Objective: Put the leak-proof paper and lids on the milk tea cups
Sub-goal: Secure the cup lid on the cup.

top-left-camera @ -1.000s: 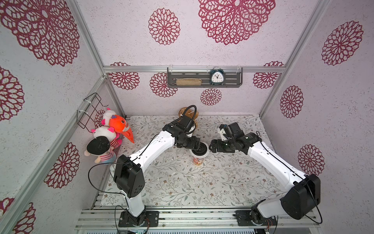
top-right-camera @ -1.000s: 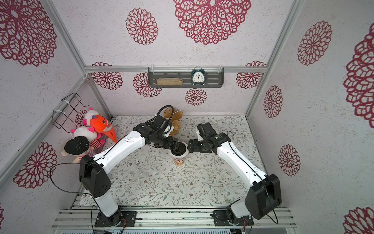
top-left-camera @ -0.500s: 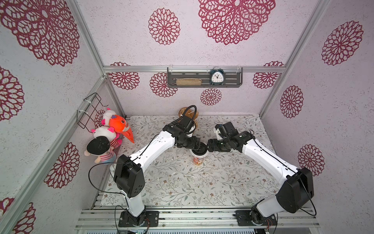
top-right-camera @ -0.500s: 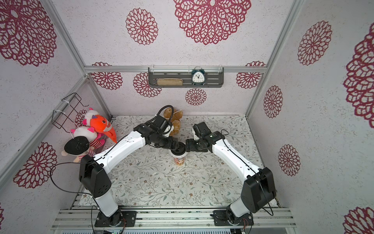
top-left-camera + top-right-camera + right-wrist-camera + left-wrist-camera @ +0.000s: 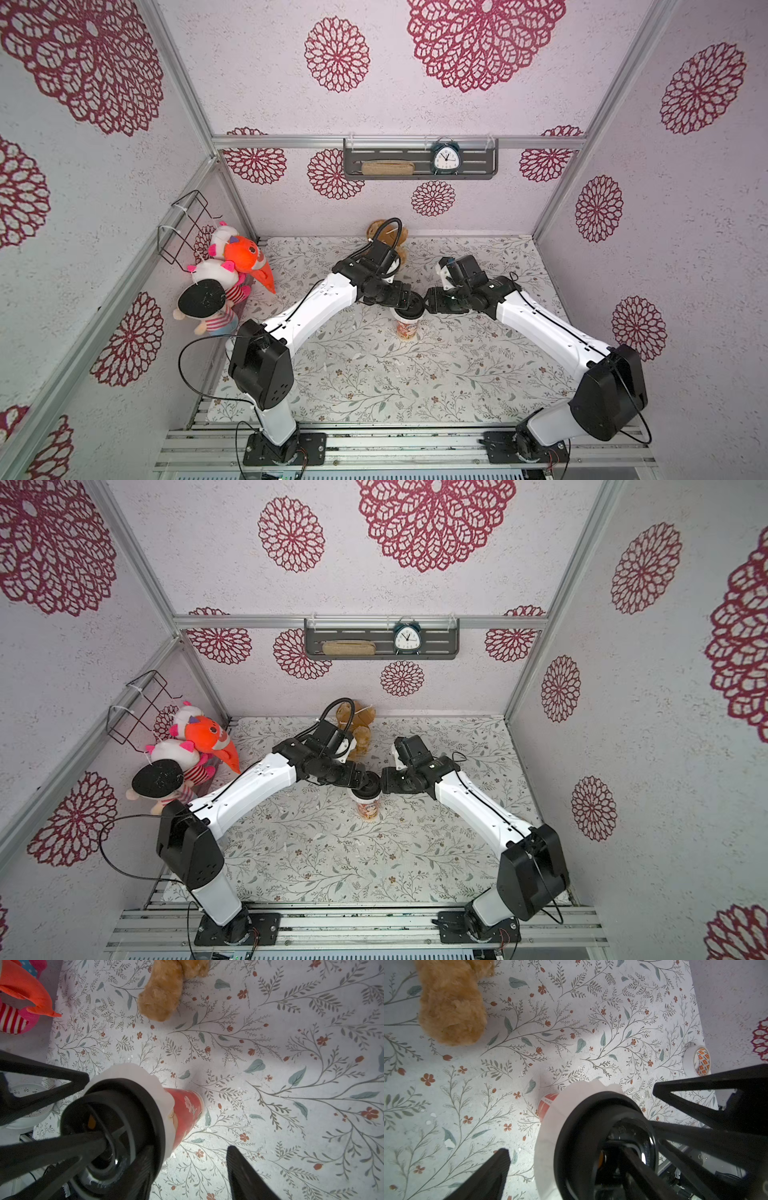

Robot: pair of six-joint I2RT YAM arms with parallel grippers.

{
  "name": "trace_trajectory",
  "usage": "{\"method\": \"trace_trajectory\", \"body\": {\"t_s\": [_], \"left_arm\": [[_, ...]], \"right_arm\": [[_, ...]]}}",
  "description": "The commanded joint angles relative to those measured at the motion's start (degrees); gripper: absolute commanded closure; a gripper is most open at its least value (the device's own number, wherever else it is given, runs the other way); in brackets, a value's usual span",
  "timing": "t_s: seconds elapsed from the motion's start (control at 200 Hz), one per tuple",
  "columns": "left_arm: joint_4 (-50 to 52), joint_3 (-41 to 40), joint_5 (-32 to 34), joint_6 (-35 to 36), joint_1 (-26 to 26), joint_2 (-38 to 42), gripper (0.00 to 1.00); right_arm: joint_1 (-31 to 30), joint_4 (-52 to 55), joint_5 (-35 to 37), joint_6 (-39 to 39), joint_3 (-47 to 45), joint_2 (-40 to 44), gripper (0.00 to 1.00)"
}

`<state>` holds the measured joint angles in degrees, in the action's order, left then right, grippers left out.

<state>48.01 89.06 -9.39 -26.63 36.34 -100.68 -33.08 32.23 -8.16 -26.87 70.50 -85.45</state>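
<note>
Both top views look down from high in front; wrist cameras (close, downward) share the cup (image 5: 185, 1109).

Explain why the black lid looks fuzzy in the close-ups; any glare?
Left wrist view: the black lid is too near the lens, so blurred, with one small glint; right wrist view: same blur, while the floral table stays sharp; both top views: evenly lit, no glare.

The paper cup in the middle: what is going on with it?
The red-printed paper cup stands upright on the floral table. A whitish leak-proof film is draped over its rim, with a black round lid on top. The left end effector and the right end effector meet at the lid from opposite sides, jaws apart.
</note>
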Motion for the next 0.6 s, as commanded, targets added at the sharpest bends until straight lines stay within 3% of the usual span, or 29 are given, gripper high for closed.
{"method": "trace_trajectory", "body": {"t_s": [0.0,0.2,0.595], "left_arm": [[5.98,-4.77,2.97,0.57,0.18,-2.42,0.14],[5.18,-7.04,2.97,0.18,-0.17,-1.12,0.14],[4.99,-6.97,3.12,0.17,-0.48,-1.14,0.14]], "right_arm": [[-1.72,5.53,0.87,-0.09,-5.81,-4.37,0.42],[-1.72,6.15,1.77,0.04,-5.22,-3.48,0.42],[-1.46,11.64,3.96,3.06,13.70,-0.07,0.40]]}}
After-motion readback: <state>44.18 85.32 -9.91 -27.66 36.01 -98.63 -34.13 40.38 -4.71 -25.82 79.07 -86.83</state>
